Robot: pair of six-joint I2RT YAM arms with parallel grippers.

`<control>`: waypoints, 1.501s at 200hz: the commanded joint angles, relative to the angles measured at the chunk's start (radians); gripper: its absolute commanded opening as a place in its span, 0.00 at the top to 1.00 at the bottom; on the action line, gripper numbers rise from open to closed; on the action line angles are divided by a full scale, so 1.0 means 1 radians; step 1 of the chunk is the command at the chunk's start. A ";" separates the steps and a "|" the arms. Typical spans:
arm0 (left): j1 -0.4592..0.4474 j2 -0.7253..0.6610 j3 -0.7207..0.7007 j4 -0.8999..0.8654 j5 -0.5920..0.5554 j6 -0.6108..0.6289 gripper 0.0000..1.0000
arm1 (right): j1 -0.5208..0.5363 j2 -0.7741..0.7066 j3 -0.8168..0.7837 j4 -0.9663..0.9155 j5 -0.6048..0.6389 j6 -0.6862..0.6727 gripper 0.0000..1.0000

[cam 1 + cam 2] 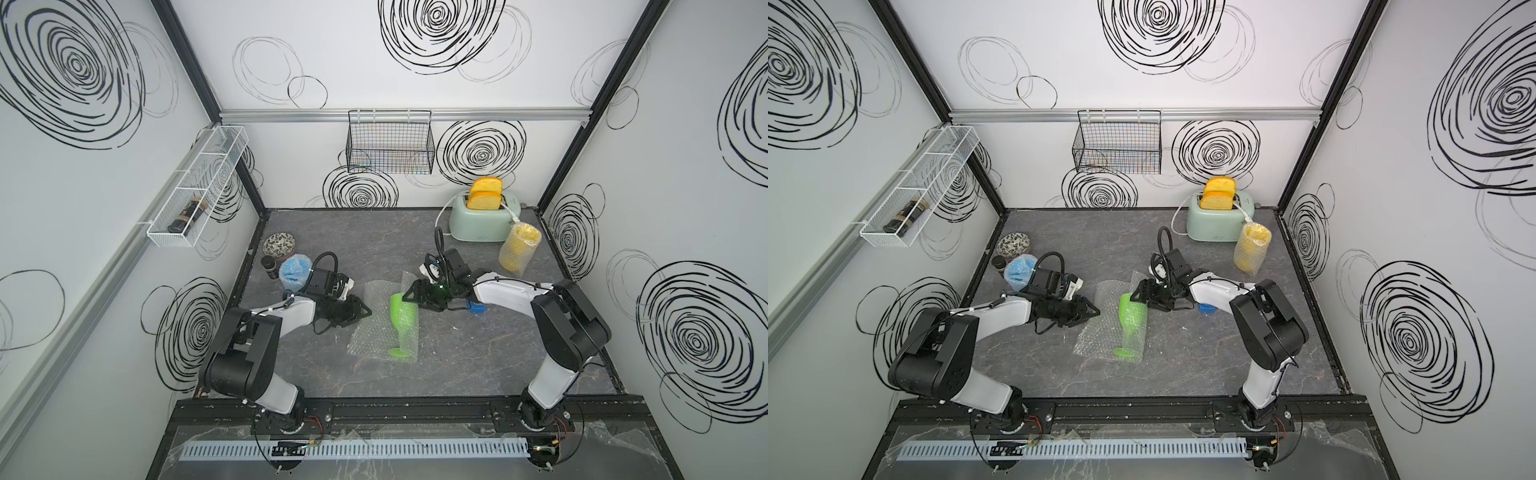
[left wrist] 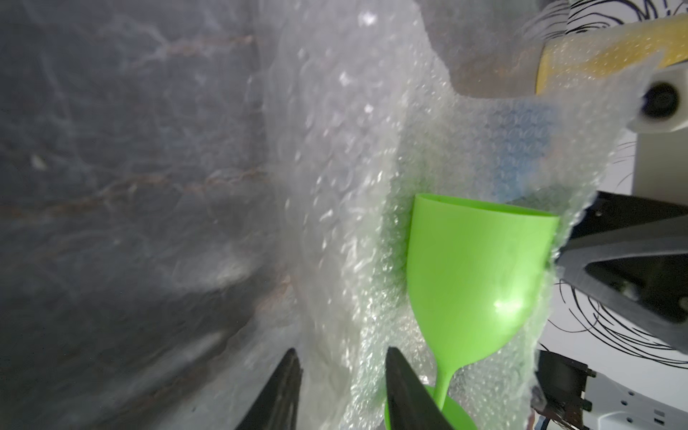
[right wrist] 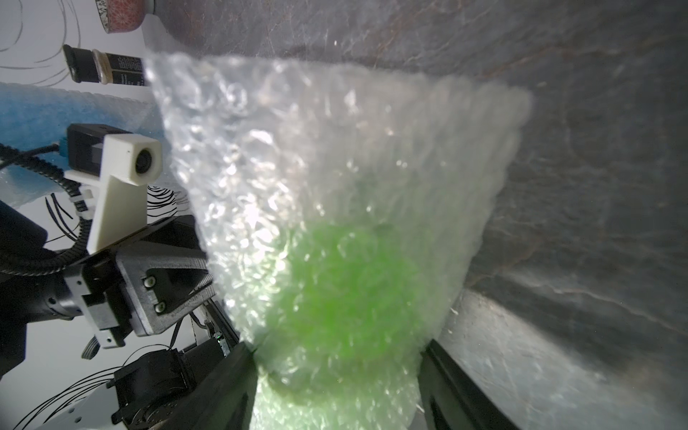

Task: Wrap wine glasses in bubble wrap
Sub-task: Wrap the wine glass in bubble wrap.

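right end effector jaws wide astride wrap-covered green goblet, clamp unclear; left end effector apart at bubble wrap edge. likely mid-roll; next: pinch edge, fold over.

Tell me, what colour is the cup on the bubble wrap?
The cup is bright green, clearest in the left wrist view.

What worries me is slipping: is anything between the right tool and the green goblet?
Yes: bubble wrap. A flap drapes the bowl of the green goblet on the side facing the right tool, which straddles film, not bare plastic. Nothing else visible intervenes.
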 commanded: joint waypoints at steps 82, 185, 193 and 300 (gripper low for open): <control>0.053 0.061 0.054 0.069 0.032 -0.067 0.57 | 0.013 0.002 -0.005 -0.047 0.044 -0.008 0.30; 0.051 0.046 0.109 0.052 0.035 -0.026 0.95 | 0.021 0.022 0.023 -0.077 0.051 -0.012 0.30; 0.044 0.027 0.118 0.046 0.036 -0.024 1.00 | 0.023 0.017 0.017 -0.068 0.049 -0.007 0.30; -0.143 0.030 0.209 0.140 0.171 -0.106 1.00 | 0.048 0.025 -0.003 -0.046 0.079 0.037 0.31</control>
